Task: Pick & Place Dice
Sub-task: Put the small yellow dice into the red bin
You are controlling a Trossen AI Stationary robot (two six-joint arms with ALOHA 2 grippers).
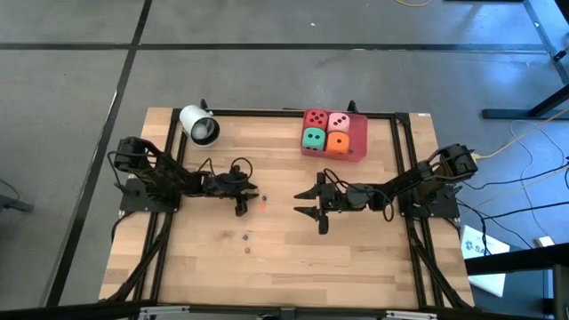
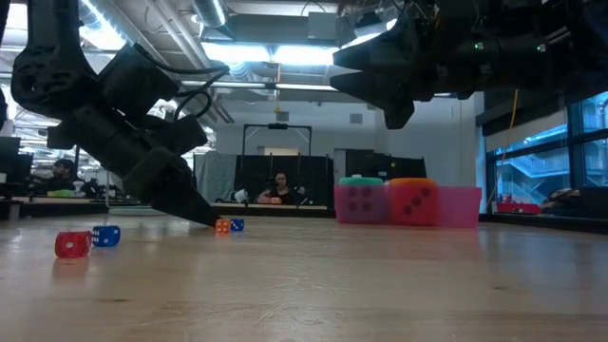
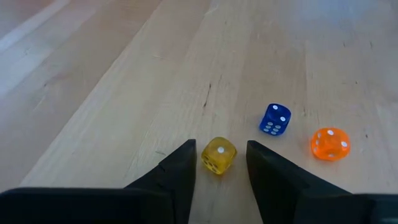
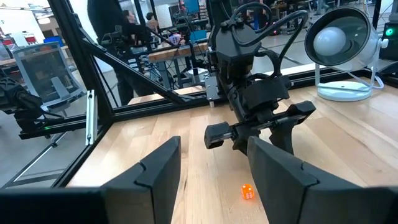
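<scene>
L gripper [image 1: 242,197] low, fingers apart; R gripper [image 1: 313,202] raised, open.

Yellow die [image 3: 218,155], blue die [image 3: 275,119], orange die [image 3: 330,144], all white-pipped.

Two matte-black jointed arms, looped black cables, blocky wrists, tapered wedge-shaped jaws

Bench [image 1: 196,267] front half is open wood, wide room to pass. Mid-bench is tight: left gripper [image 1: 242,197] sits low, its fingers [image 3: 180,171] straddling a small yellow die [image 3: 218,155] with a narrow gap each side. Blue die [image 3: 275,119] and orange die [image 3: 330,144] lie just beside, apart from each other. Right gripper [image 1: 318,203] faces it across a short gap, raised. Far edge: white lamp [image 1: 199,124] left, pink tray [image 1: 357,142] with 4 big dice right, clear lane between.
</scene>
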